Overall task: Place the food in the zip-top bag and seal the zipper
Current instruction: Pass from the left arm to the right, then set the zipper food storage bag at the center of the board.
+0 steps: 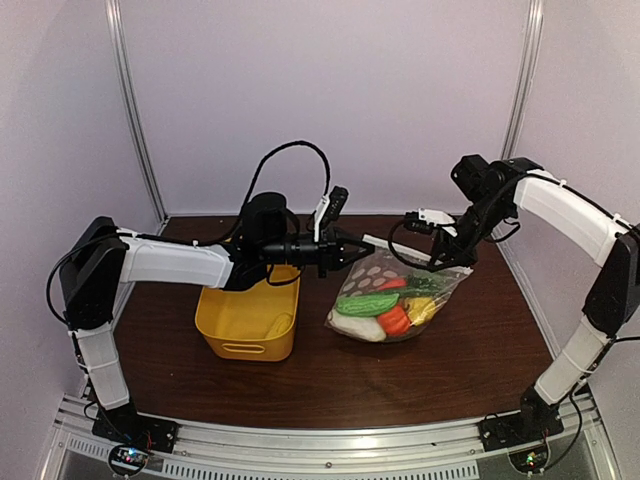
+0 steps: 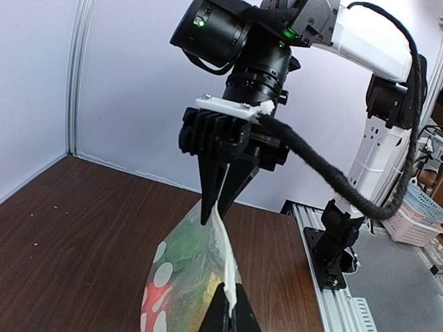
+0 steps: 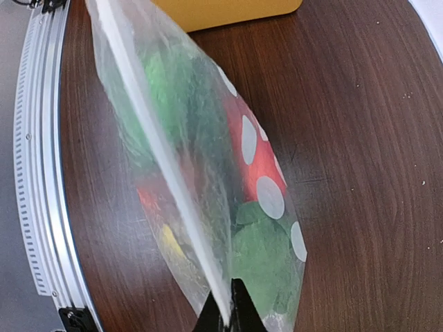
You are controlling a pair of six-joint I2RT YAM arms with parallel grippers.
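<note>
The zip-top bag (image 1: 400, 290) hangs between my two grippers, its bottom resting on the table. Inside it lies the food: a green cucumber (image 1: 365, 303), a red-orange pepper (image 1: 394, 319) and a white piece (image 1: 352, 325). The zipper (image 2: 225, 252) runs as a pale strip from one gripper to the other. My left gripper (image 2: 234, 304) is shut on the strip's left end. At the other end my right gripper (image 3: 228, 319) pinches the zipper (image 3: 159, 149). In the top view the left gripper (image 1: 358, 247) and the right gripper (image 1: 447, 262) hold the bag's top edge above the table.
A yellow tub (image 1: 248, 322) stands on the brown table just left of the bag, under the left arm. A black cable loops above the left wrist. The aluminium rail (image 3: 41, 173) runs along the table's near edge.
</note>
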